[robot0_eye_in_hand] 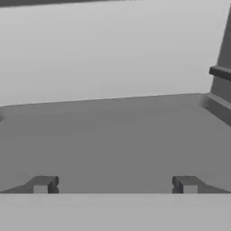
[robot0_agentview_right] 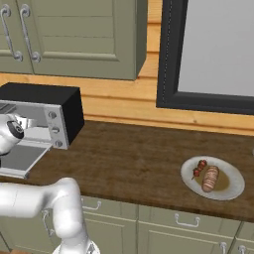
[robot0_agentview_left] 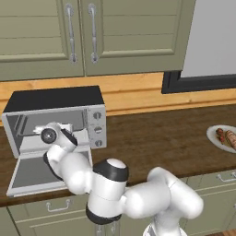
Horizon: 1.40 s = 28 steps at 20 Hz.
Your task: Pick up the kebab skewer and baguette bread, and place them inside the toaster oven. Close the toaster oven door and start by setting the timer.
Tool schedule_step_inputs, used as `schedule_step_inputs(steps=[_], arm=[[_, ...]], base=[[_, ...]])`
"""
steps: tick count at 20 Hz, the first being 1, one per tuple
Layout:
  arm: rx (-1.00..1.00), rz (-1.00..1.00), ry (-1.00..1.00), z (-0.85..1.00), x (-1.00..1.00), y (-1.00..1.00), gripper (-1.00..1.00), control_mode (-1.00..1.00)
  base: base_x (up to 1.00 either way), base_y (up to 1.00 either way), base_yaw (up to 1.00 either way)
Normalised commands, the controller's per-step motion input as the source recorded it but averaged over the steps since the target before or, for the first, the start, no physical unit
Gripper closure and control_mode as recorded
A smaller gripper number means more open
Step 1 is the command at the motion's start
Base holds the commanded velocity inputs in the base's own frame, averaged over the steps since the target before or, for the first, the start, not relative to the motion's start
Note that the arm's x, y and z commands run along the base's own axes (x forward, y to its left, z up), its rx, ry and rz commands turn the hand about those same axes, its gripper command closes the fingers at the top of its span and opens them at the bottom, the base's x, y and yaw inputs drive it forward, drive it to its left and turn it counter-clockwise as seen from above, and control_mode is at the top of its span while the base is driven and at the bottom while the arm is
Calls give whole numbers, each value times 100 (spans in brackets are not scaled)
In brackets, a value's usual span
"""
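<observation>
My claw (robot0_eye_in_hand: pixel 115 184) is spread wide and holds nothing, its two tips low in the hand view with the oven's grey floor and back wall ahead of them. From the base views my hand is reaching into the oven (robot0_agentview_left: pixel 55 120), above the door (robot0_agentview_left: pixel 34 173), which lies dropped open and flat over the table's (robot0_agentview_right: pixel 134 158) front edge. The oven stands at the left end of the table. Well apart to the right sits a plate (robot0_agentview_right: pixel 233 187), and on it the skewer (robot0_agentview_right: pixel 199 167) lies just beside the bread (robot0_agentview_right: pixel 210 179), apparently touching it.
</observation>
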Motion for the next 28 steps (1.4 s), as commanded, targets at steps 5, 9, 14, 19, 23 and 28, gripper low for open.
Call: schedule_step_inputs(steps=[5, 9, 14, 19, 23, 28], arm=[[-1, 0, 16, -71, -26, 11, -100, -100], [-1, 2, 23, -41, -50, 10, -100, -100], [-2, 4, 17, -42, -85, 5, -100, -100], [-2, 3, 18, -27, -91, 0, -100, -100], [-2, 2, 20, -15, -88, 0, -100, -100], [-4, 0, 10, 31, -67, -3, -100, -100]], base=[[0, 0, 0], [0, 0, 0], [0, 0, 0], [0, 0, 0], [0, 0, 0], [0, 0, 0]])
